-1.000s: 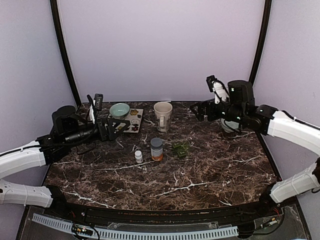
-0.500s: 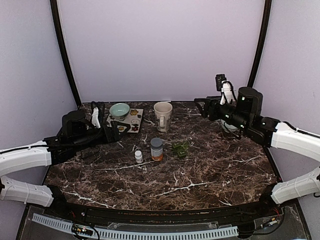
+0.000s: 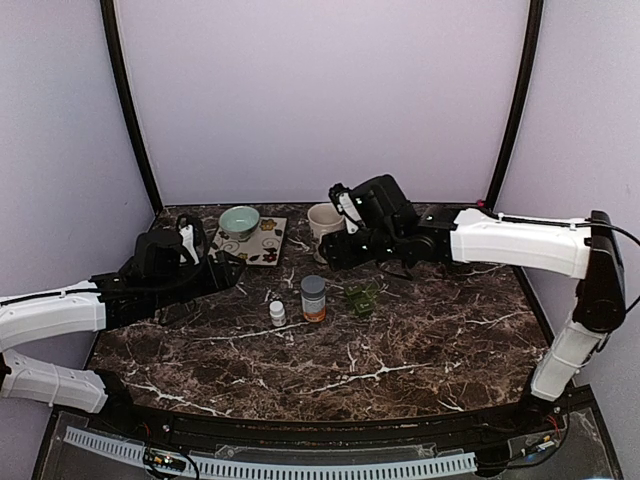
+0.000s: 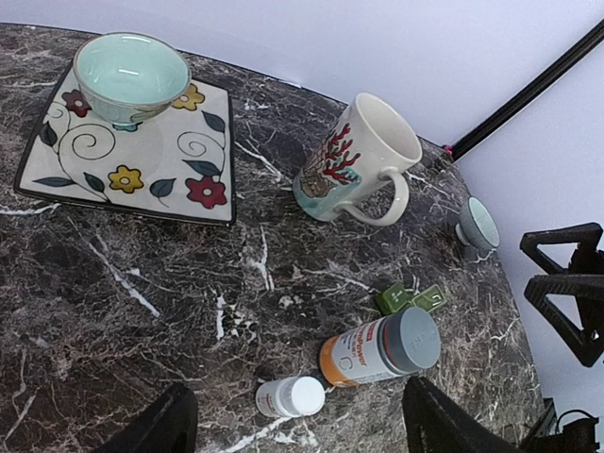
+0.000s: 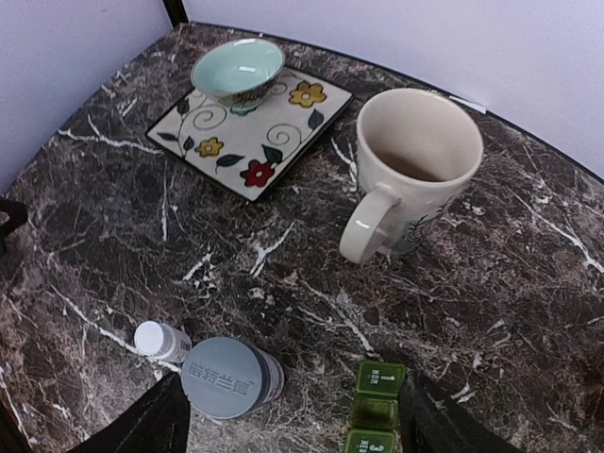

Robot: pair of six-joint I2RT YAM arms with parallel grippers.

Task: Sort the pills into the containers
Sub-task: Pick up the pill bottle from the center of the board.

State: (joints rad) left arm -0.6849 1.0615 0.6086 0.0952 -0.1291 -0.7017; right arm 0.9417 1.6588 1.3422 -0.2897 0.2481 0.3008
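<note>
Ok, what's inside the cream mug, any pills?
In the right wrist view the mug shows bare pale inner walls and a brownish, shadowed bottom; no pills stand out. The near rim covers part of the bottom.

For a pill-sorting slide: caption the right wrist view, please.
Right wrist view: mug, bowl on flowered plate, grey-capped bottle, small white bottle, green pill box on marble table.

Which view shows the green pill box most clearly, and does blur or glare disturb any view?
Top external view: even light, no glare, but the pill box is tiny and dark on the marble table. Left wrist view: sharp, but the pill box is small. Right wrist view: clearest, lid marks visible, though the bottom edge crops it.
</note>
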